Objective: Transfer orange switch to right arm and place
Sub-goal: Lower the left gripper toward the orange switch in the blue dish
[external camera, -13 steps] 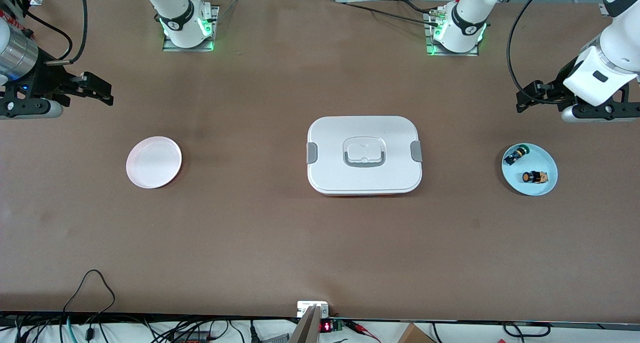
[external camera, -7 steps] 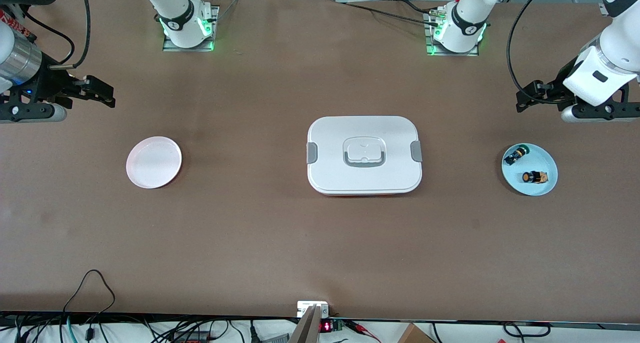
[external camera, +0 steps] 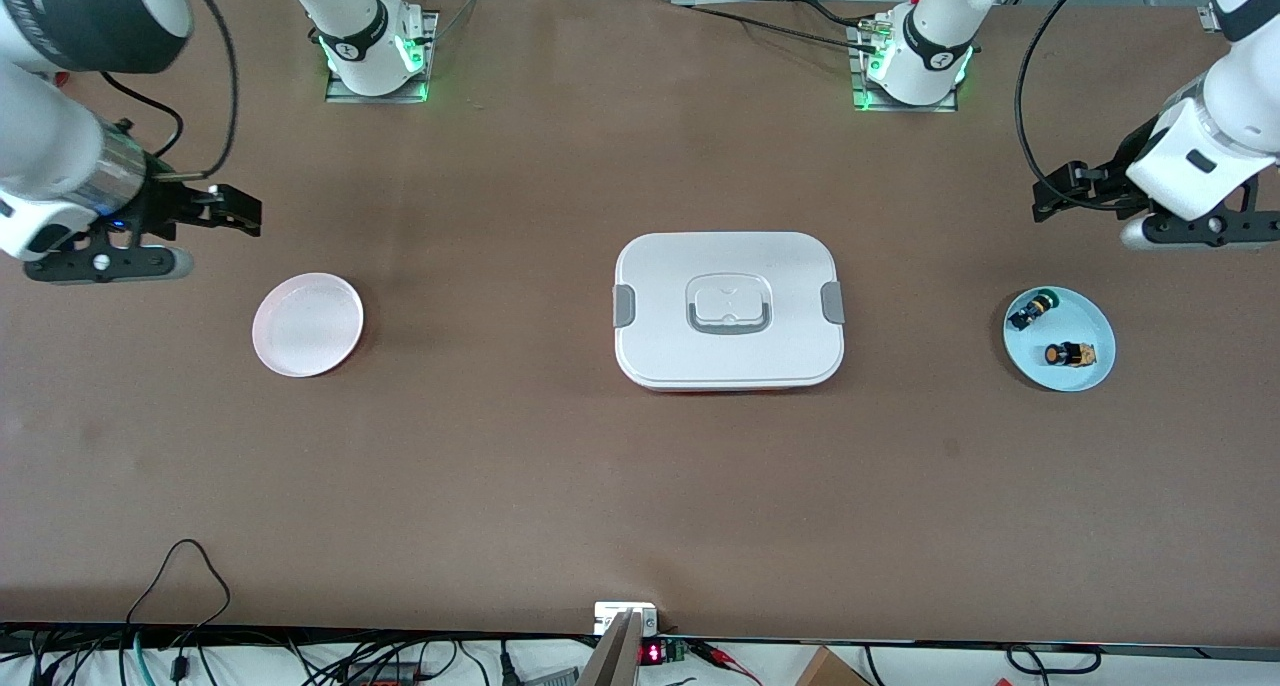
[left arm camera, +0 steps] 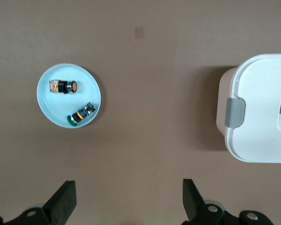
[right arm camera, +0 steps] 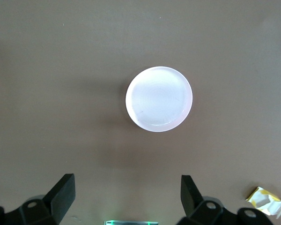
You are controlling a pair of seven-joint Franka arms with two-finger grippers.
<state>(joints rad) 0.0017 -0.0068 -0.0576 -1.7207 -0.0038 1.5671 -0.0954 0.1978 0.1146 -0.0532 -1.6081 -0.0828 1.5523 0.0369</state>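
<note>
The orange switch (external camera: pixel 1066 354) lies on its side on a light blue plate (external camera: pixel 1092 316) toward the left arm's end of the table, beside a green-capped switch (external camera: pixel 1032 310). In the left wrist view the orange switch (left arm camera: pixel 64 86) and the green-capped switch (left arm camera: pixel 81 115) lie apart on the plate (left arm camera: pixel 51 104). My left gripper (external camera: pixel 1052 202) hangs open and empty over bare table beside the plate; it also shows in its own wrist view (left arm camera: pixel 129 201). My right gripper (external camera: pixel 238 212) is open and empty over bare table beside a pale pink plate (external camera: pixel 307 324).
A white lidded box (external camera: pixel 728 309) with grey clips stands at the table's middle; its edge shows in the left wrist view (left arm camera: pixel 257 112). The pink plate (right arm camera: pixel 159 99) is empty. A yellow-white scrap (right arm camera: pixel 267 199) lies on the table in the right wrist view.
My right arm has swung in from the table's end toward the pink plate, its gripper still open. My left arm has hardly moved. The switches and plates are as before.
</note>
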